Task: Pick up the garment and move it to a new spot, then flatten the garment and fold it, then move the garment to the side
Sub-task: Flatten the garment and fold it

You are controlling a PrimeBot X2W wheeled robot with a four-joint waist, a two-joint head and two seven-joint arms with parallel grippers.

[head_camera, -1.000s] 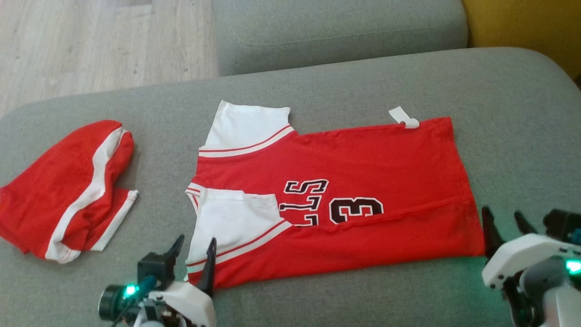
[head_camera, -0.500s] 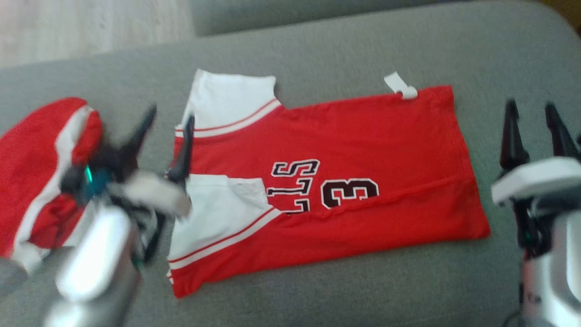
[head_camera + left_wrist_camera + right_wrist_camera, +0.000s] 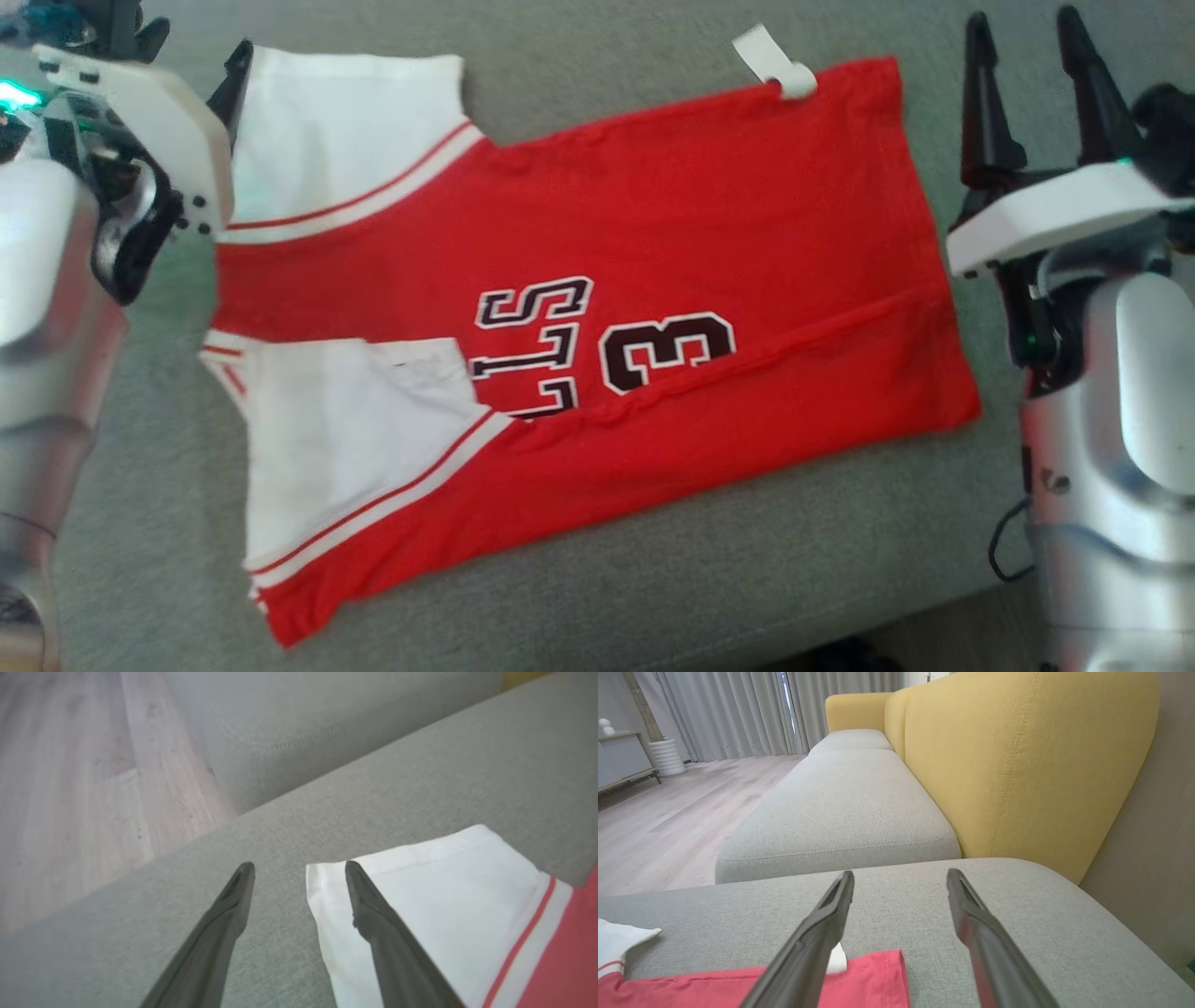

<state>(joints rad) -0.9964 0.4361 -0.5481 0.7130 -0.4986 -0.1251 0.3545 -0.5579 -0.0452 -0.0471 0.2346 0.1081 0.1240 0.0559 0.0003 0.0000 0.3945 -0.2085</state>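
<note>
**Two sets of jaws wide, jersey flat between them**

Both my left jaws and my right jaws stand wide apart, and neither holds anything. In my left wrist view one of the left fingers crosses the corner of the far white sleeve, while the other is over bare grey cushion. Whether that tip touches the cloth I cannot tell. From my head, the left jaws sit at the upper left, just beside that sleeve's outer edge. My right jaws are at the upper right, and the right fingers point up the view over the sofa cushion, near the hem but apart from it.

The jersey lies flat on that grey cushion between my two arms, with its collar end toward my left and its hem toward my right. It is red, and its near edge is folded over, so the fold cuts across the black-and-white lettering and the "3". The near white sleeve lies on top of the front. A white tag sticks out from the far edge close to the hem. My right wrist view shows that tag and the hem corner under one finger.

Beyond are a second grey seat cushion, a yellow backrest, pale wooden floor and grey curtains.
</note>
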